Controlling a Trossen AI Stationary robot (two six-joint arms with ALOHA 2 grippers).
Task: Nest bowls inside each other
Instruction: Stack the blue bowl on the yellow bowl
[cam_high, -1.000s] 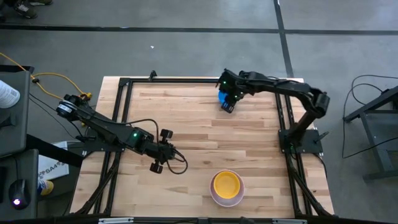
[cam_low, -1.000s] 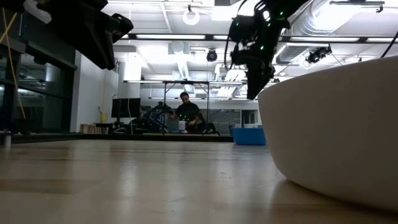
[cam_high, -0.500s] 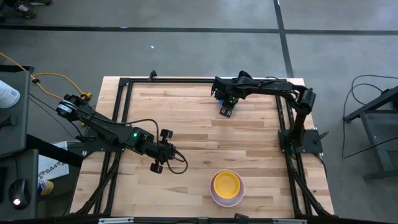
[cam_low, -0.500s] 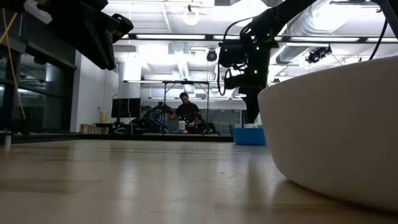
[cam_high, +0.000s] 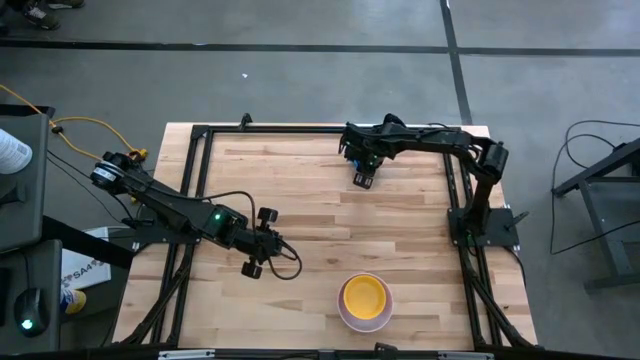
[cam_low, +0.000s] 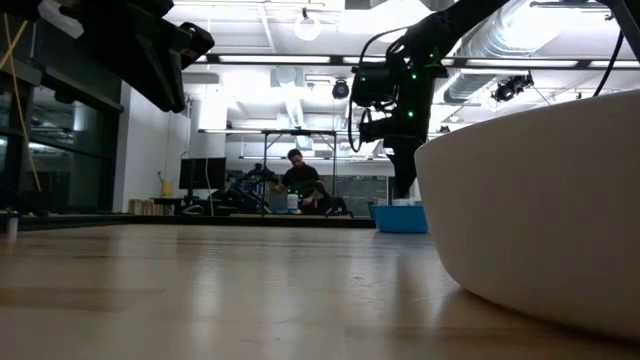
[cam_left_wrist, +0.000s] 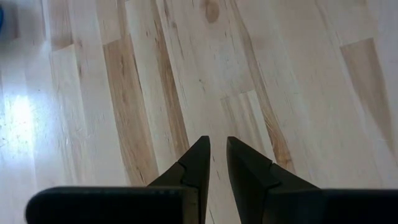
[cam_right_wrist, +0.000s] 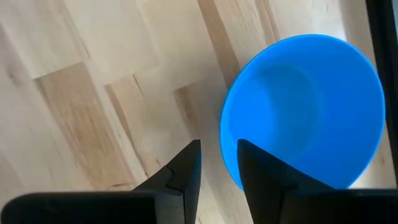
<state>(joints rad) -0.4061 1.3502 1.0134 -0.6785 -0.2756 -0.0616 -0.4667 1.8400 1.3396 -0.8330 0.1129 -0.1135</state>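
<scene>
Approach to pickup: right gripper (cam_right_wrist: 217, 163), fingers slightly apart and empty, poised at rim of round blue plastic bowl (cam_right_wrist: 305, 109) near table's far edge. Next, presumably: straddling rim, closing, carrying toward yellow-topped nested stack (cam_high: 364, 299). Left gripper (cam_left_wrist: 216, 155) idle, nearly closed.

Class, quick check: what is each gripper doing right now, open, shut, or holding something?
Left gripper: slightly open, empty, above bare table.
Right gripper: open, holding nothing, at the rim of the blue bowl.
</scene>
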